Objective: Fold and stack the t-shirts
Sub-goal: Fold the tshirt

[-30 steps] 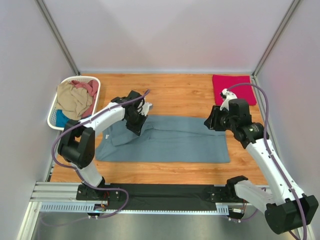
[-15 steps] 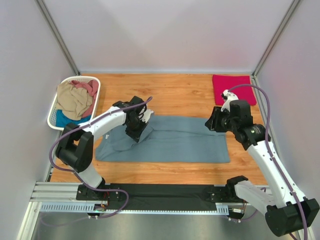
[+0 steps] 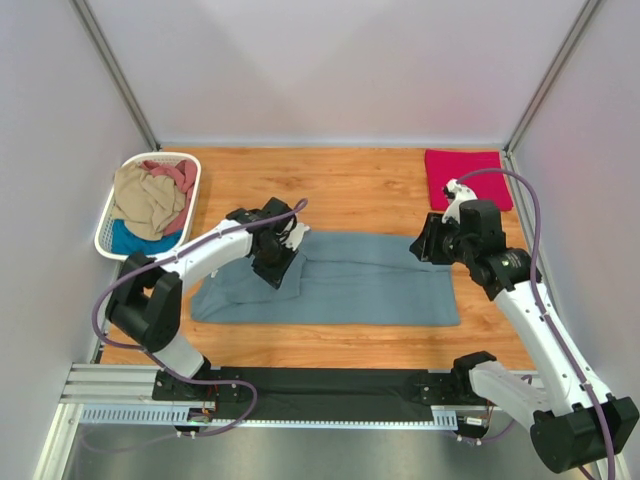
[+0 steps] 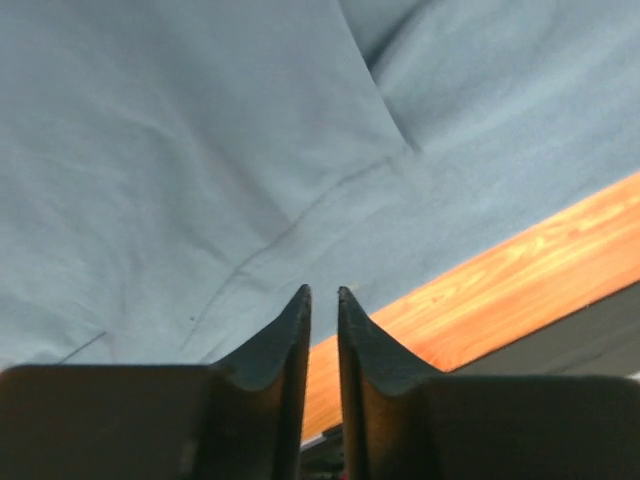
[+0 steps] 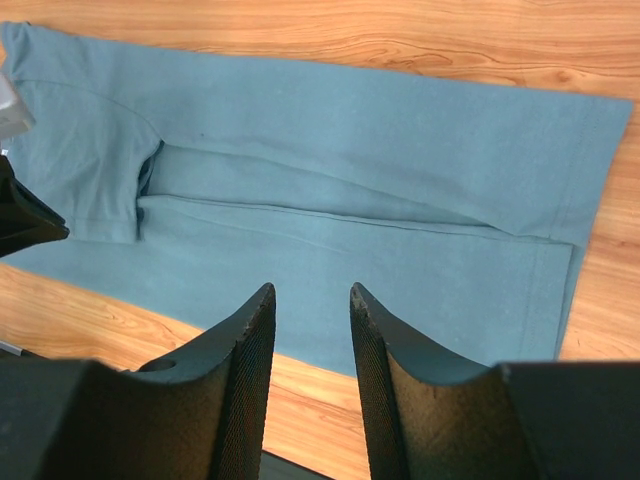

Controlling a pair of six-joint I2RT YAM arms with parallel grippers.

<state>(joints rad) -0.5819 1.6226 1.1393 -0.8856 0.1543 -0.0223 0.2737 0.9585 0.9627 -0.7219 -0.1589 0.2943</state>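
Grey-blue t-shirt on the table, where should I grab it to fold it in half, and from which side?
Probably pinch the hem end of the grey-blue t-shirt, at its corners, coming in low from the right. It lies flat as a long strip, and that short edge sits free on bare table, layers stacked together.

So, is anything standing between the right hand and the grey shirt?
Nothing visible. The right hand hangs near the right end of the grey shirt, jaws apart and empty, with only air between them. The left hand is at the shirt's other end, not in the way.
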